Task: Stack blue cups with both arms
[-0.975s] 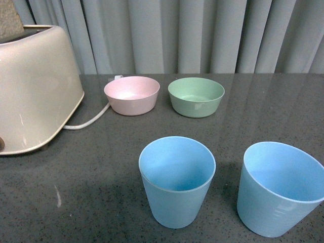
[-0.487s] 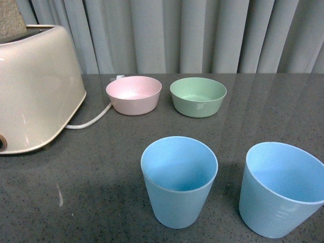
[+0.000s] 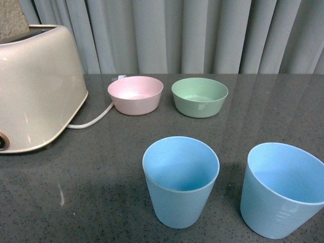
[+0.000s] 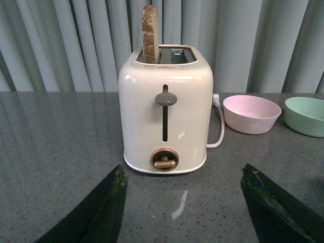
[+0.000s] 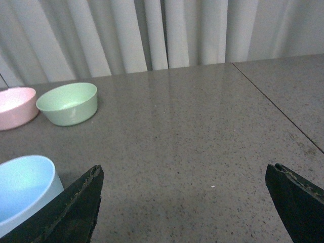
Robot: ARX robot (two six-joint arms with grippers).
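Nearest the robot, one blue cup (image 3: 180, 182) is standing upright at 6 o'clock on the dark speckled desk (image 3: 101, 167), and the other blue cup (image 3: 280, 190) is standing at its 3 o'clock, apart from it. The left jaws are gaping wide and holding nothing; the right jaws are likewise spread open and empty. Farther back, a pink bowl (image 3: 135, 95) is sitting at 11 o'clock and a green bowl (image 3: 199, 97) at 12 o'clock, side by side, not touching. A cream toaster (image 3: 35, 86) carrying a slice of toast (image 4: 150, 34) is occupying 10 o'clock, its white cord (image 3: 93, 119) trailing toward the pink bowl. A grey curtain (image 3: 202, 35) is hanging behind
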